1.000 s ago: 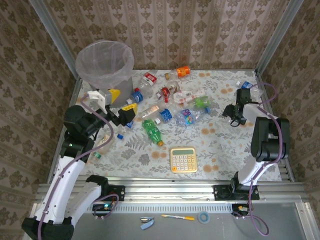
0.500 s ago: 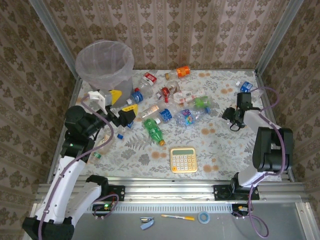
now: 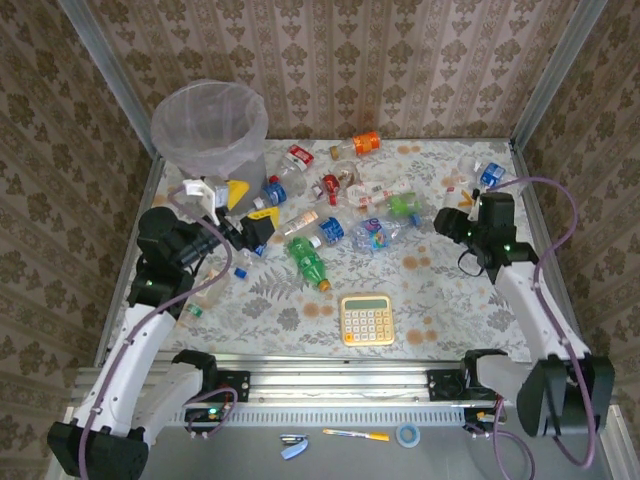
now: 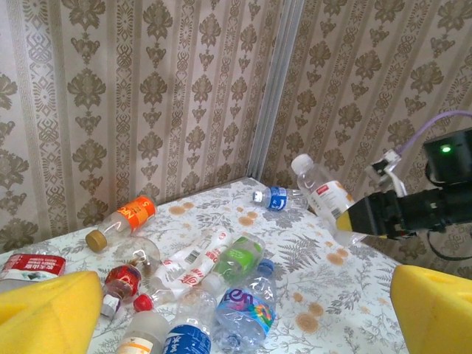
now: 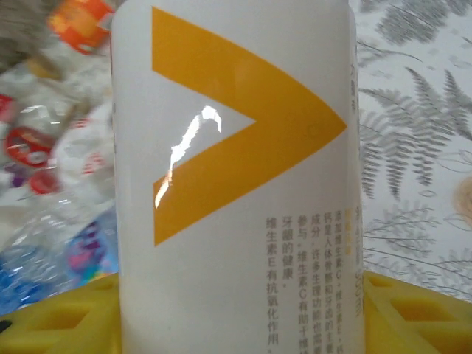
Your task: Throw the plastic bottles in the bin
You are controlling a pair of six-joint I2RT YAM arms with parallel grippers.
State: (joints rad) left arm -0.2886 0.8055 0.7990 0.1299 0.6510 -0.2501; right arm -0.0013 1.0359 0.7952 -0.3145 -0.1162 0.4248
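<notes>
At right of frame, the right gripper [image 4: 348,220] clamps a clear plastic bottle with white, orange-chevron label [image 5: 236,177] — the left gripper [image 3: 250,203] gapes wide. Crushed plastic bottles [image 3: 305,258] litter mid-frame; the round grey bin [image 3: 160,125] stands upper left.

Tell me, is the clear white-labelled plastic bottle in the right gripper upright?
Tilted: the clear white-labelled plastic bottle leans cap-up, its base end clamped in the right gripper.
</notes>
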